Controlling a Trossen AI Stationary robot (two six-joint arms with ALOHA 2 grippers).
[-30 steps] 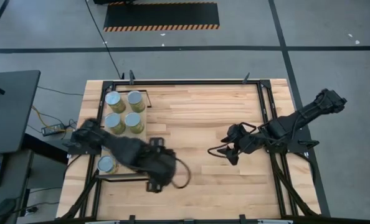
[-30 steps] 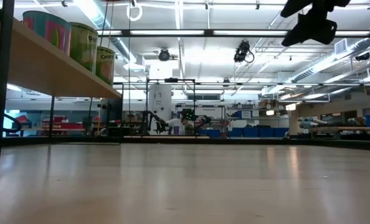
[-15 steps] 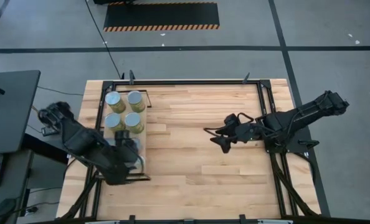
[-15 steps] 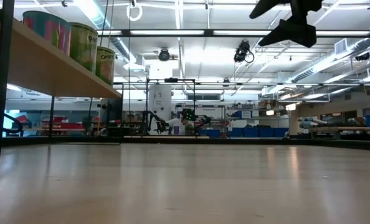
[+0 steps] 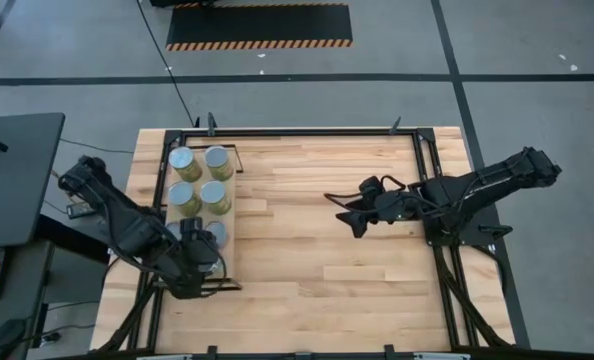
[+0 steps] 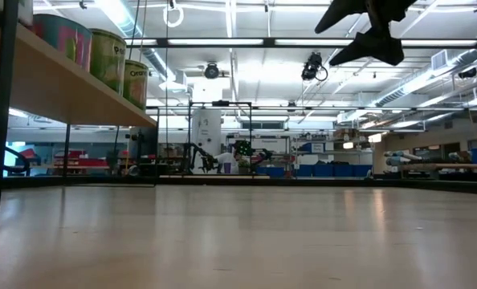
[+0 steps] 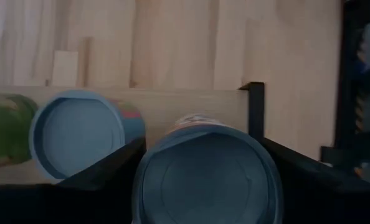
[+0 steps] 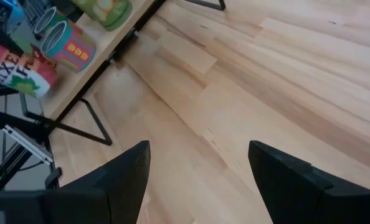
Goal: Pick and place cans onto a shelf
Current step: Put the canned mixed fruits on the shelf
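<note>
The shelf [image 5: 231,214] stands along the table's left side. Four olive-green cans [image 5: 199,178] stand on its far half, and a can with a bluish, pink and yellow label [image 5: 215,232] stands nearer. My left gripper [image 5: 200,262] is over the shelf's near end, part open around a red-and-white fruit can [image 7: 207,180] that also shows in the right wrist view [image 8: 17,70]. The arm hides this can from above. My right gripper [image 5: 345,214] hangs open and empty above the middle of the table, right of centre. My left gripper has the fruit can's side wall [image 7: 146,163] between its two fingers, one on each side just below the top rim. The fingers slant down from above. The can is tilted over the shelf's near end; I cannot tell whether its bottom rests on the board.
The shelf's black frame corner [image 7: 253,93] lies just beyond the fruit can. Black frame rails run along the table's edges [image 5: 307,131]. Bare wooden tabletop [image 5: 307,250] stretches between the shelf and my right arm.
My left gripper has swung from the table's near middle toward the left edge and now stands over the shelf's near end. My right gripper has drifted toward the far edge and a little left, rolling somewhat, and stays open.
</note>
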